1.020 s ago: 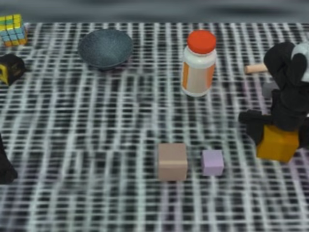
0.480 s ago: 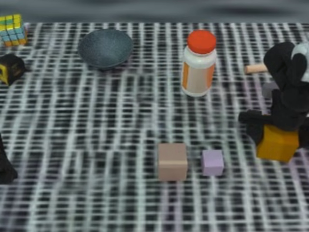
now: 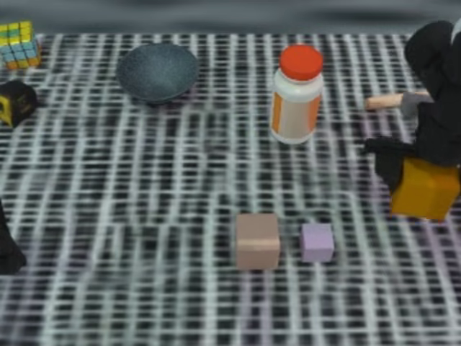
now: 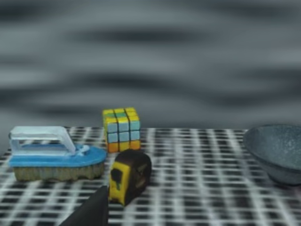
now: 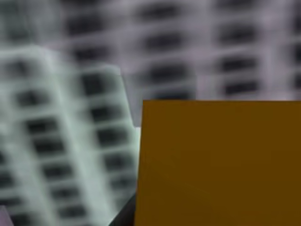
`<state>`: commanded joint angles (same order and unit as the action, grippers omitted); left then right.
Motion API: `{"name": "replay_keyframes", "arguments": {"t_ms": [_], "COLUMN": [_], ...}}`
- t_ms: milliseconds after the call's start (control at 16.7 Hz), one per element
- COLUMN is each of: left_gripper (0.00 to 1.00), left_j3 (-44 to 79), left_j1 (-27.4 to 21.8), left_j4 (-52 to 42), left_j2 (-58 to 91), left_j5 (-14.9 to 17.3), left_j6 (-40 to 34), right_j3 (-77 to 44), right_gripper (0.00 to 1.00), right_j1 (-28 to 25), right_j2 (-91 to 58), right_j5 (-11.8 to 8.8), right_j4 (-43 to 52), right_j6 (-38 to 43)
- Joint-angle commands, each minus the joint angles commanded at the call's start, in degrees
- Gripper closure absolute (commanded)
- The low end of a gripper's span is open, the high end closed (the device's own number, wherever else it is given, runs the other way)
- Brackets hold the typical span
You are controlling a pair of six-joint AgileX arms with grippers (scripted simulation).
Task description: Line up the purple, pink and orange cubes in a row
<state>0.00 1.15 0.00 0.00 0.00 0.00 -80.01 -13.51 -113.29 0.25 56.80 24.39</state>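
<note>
Now the right gripper (image 3: 421, 173) is holding the orange cube (image 3: 425, 189) near the right edge of the table (image 3: 144, 216), with its fingers closed on the cube's sides. In the top view the cube is looking raised above the patterned cloth, though I cannot be sure how high. In the right wrist view the orange cube (image 5: 218, 162) is filling the lower right of the picture, with the cloth blurred beyond it.

The pink cube (image 3: 257, 241) and the purple cube (image 3: 318, 242) are sitting side by side near the middle front of the table, apart from each other with a small gap. The orange cube is well apart from them, to the right and a little further back.

To do this step well, I judge the arm should be carrying the cube toward the free place just right of the purple cube, keeping it level, and lowering it on the same line as the other two. It should be leaving a similar gap, so the fingers are not pushing the purple cube when they are opening.

The left arm (image 3: 7, 249) is parked at the left edge of the table.

No writing or brand can be read anywhere; the white bottle (image 3: 296, 94) is showing only an orange band.
</note>
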Motion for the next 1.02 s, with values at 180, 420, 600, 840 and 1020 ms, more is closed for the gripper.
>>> {"name": "replay_keyframes", "arguments": {"t_ms": [180, 420, 600, 840, 1020], "left_gripper": [0.00, 0.00, 0.00, 0.00, 0.00], "left_j3": [0.00, 0.00, 0.00, 0.00, 0.00], "left_j1": [0.00, 0.00, 0.00, 0.00, 0.00], "left_j4": [0.00, 0.00, 0.00, 0.00, 0.00], "left_j2": [0.00, 0.00, 0.00, 0.00, 0.00], "left_j5": [0.00, 0.00, 0.00, 0.00, 0.00], "left_j6": [0.00, 0.00, 0.00, 0.00, 0.00], "right_j3": [-0.78, -1.42, -7.11, -22.93, -37.84], "right_gripper": [1.00, 1.00, 1.00, 1.00, 1.00], "right_j1": [-0.07, -0.44, -4.85, -14.74, -23.40], "right_j2": [0.91, 0.07, -4.10, -13.27, -20.76], "right_j5": [0.00, -0.01, 0.05, 0.12, 0.08], "right_j4": [1.23, 1.54, 4.65, 11.80, 17.86], "right_j6": [-0.10, 0.49, 3.75, 11.26, 17.61]}}
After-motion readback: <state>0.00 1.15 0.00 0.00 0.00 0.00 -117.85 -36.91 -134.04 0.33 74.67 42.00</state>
